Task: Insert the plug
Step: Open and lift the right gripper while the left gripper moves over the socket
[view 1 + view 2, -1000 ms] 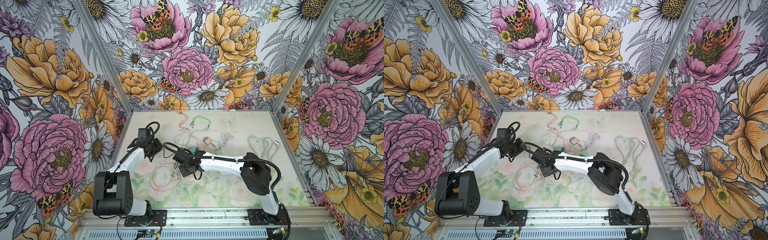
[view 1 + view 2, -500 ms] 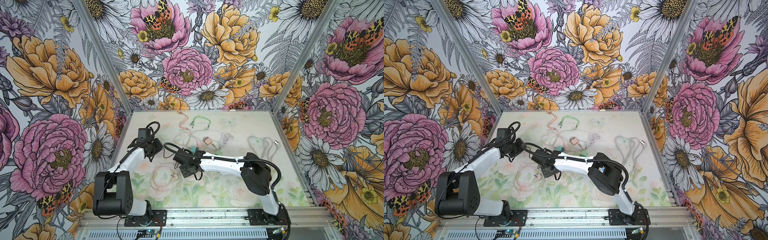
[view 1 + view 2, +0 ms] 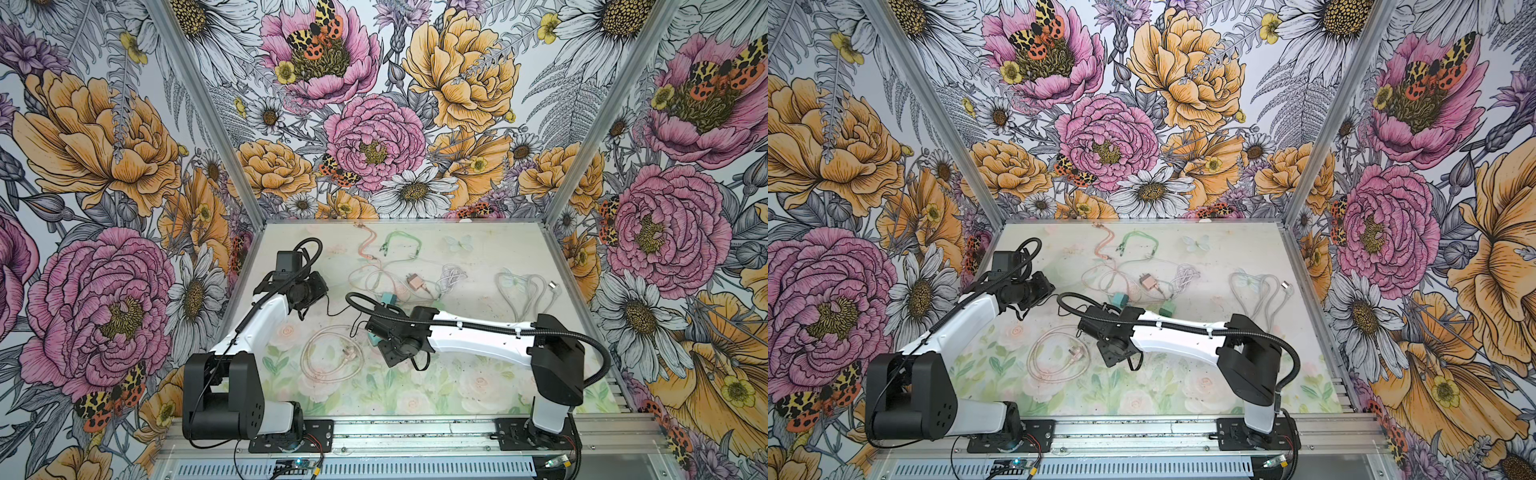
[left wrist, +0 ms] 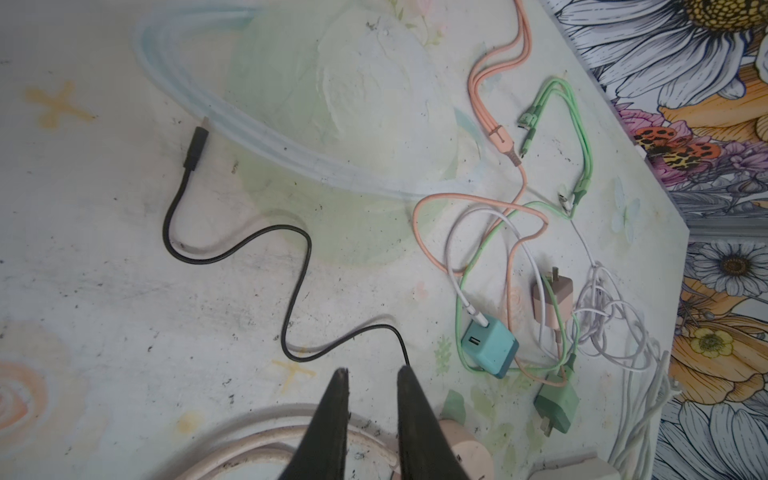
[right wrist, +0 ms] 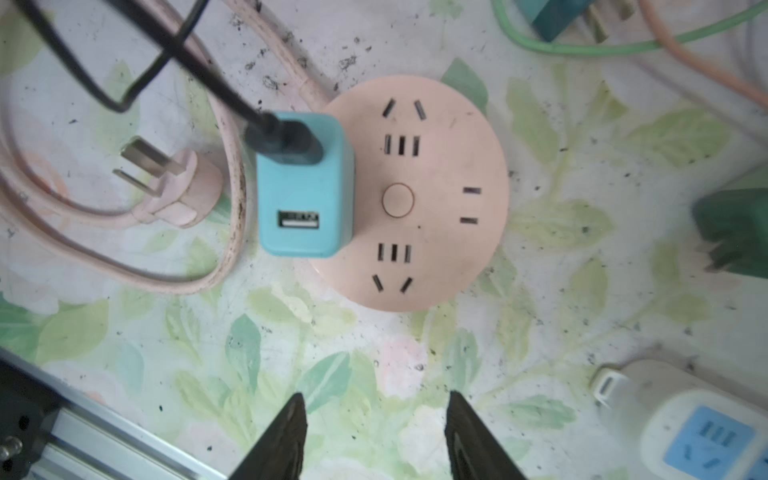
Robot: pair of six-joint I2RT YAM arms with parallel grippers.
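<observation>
In the right wrist view a teal plug (image 5: 301,187) with an empty USB port sits in the rim of a round pink power strip (image 5: 436,187). A black cable (image 5: 208,79) is plugged into its upper port. My right gripper (image 5: 377,397) hangs open just off the strip, nothing between its fingers. In both top views the right wrist covers the strip, and only a sliver of the teal plug (image 3: 375,340) shows. My left gripper (image 4: 374,370) is open by a narrow gap and empty. The black cable (image 4: 299,266) snakes past one fingertip to its loose end (image 4: 195,145).
The strip's pink cord (image 3: 328,357) coils in front of the left arm. A second teal charger (image 4: 490,351), a green charger (image 4: 555,407), a pink charger (image 4: 552,299) and tangled cables lie mid-table. White cables (image 3: 523,286) lie right. A white socket block (image 5: 706,436) is close by.
My right arm has moved to the right; the left stands almost where it was a second ago. Nothing on the table has visibly moved.
</observation>
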